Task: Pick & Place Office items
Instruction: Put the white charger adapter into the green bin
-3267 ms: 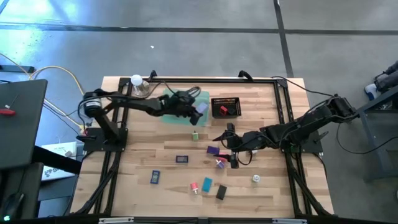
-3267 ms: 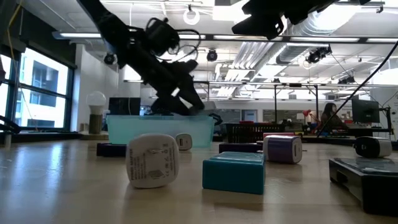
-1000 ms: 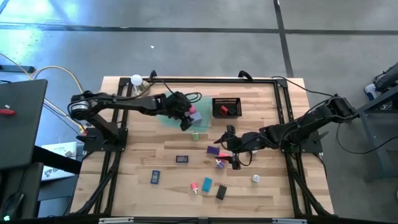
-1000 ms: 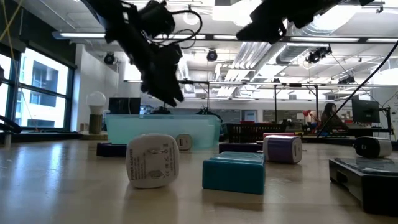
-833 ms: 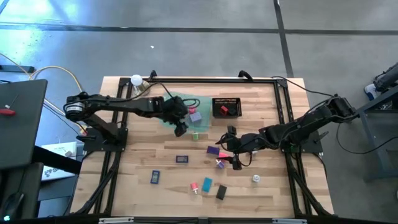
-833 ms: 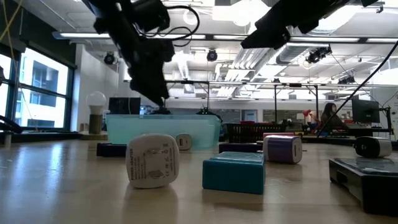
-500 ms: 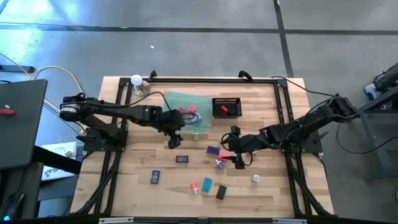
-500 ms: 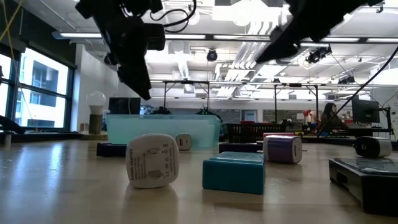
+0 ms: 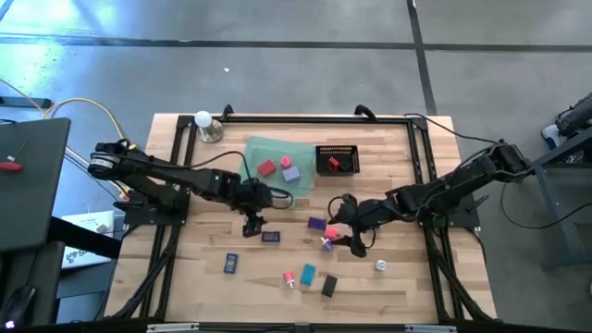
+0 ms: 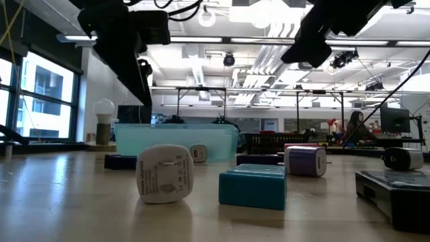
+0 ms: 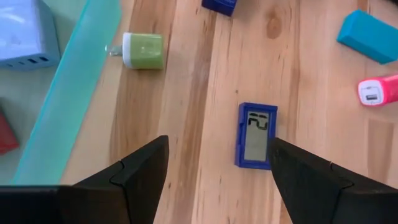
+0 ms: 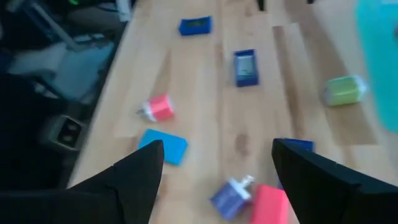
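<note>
The office items lie scattered on the wooden table: a blue item with a small screen (image 11: pixel 257 135), a green one (image 11: pixel 143 50), teal (image 9: pixel 308 273), pink (image 9: pixel 289 277), black (image 9: pixel 328 286), white (image 9: pixel 380 265) and purple (image 9: pixel 316 223) ones. A red (image 9: pixel 266 167) and a purple piece (image 9: pixel 286 162) rest in the green tray (image 9: pixel 254 148). My left gripper (image 9: pixel 252 228) hangs open above the wood, just short of the blue screen item. My right gripper (image 9: pixel 351 236) hangs open above a pink-and-purple piece (image 12: pixel 231 196).
A black mesh basket (image 9: pixel 337 159) holding a red piece stands to the right of the tray. A white bulb (image 9: pixel 203 120) sits at the far left corner. A black frame rail (image 9: pixel 305 119) runs along the table's far edge. Bare wood lies at the near left.
My left gripper has swung away from above the green tray toward the table's near edge, tipping further down, and now hangs over the wood by the blue screen item, still open. My right gripper has rolled at the wrist, moving slightly down and sideways.
</note>
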